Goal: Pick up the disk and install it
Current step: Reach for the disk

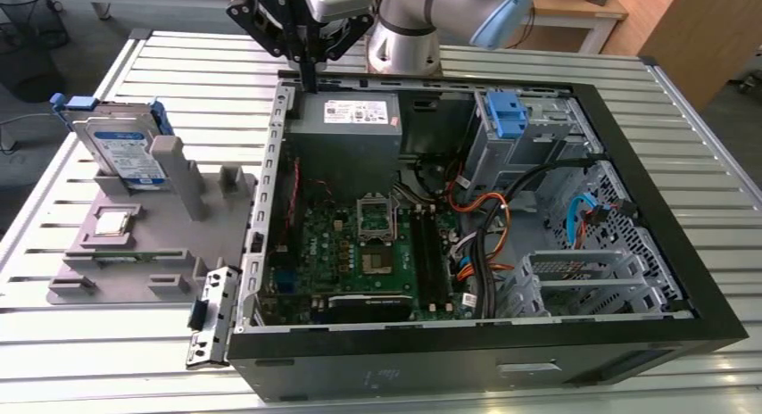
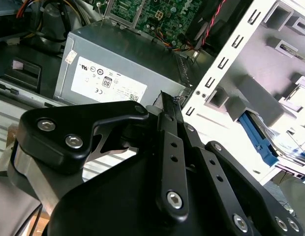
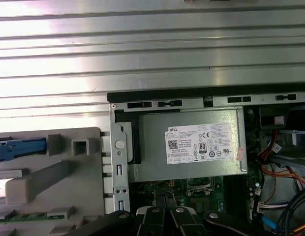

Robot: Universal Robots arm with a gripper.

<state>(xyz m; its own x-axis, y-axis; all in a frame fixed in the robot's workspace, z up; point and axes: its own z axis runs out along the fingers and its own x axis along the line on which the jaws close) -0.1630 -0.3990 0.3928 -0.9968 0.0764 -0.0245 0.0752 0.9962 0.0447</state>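
Claw: in the exterior view the claw [image 1: 307, 84] hangs from the arm over the far edge of the open computer case [image 1: 417, 369]. Its tips are just above a corner of the power-supply box [image 1: 345, 117].
Claw state: the 2 fingers are pressed together into 1 thin black point, with nothing held between them.
Claw, second wrist view: the claw [image 2: 166, 98] comes to a point in front of a corner of the power-supply box [image 2: 118, 54], beside the case's perforated side wall.
Claw, first wrist view: the tips [image 3: 165, 199] sit over the green board just beyond the power-supply box [image 3: 192, 142].
Disk: the disk [image 1: 120, 146] is outside the case at the exterior view's left, well apart from the claw. It is propped at a tilt at the far end of a grey holder [image 1: 214, 244]. Its white label with the blue band faces up, and a blue bracket frames it.
Grey holder: it lies on the surface [image 1: 143, 360] just beside the case's side wall.
Processor chip: a small square silver processor chip [image 1: 113, 222] lies flat on the holder, nearer the camera than the disk.
Surface: slatted metal carrying both the case and the holder.
Case interior: a green motherboard [image 1: 357, 244] covers the floor. A drive cage with a blue latch [image 1: 509, 115] stands in the far corner at the exterior view's right, with orange, blue and black cables running near it.
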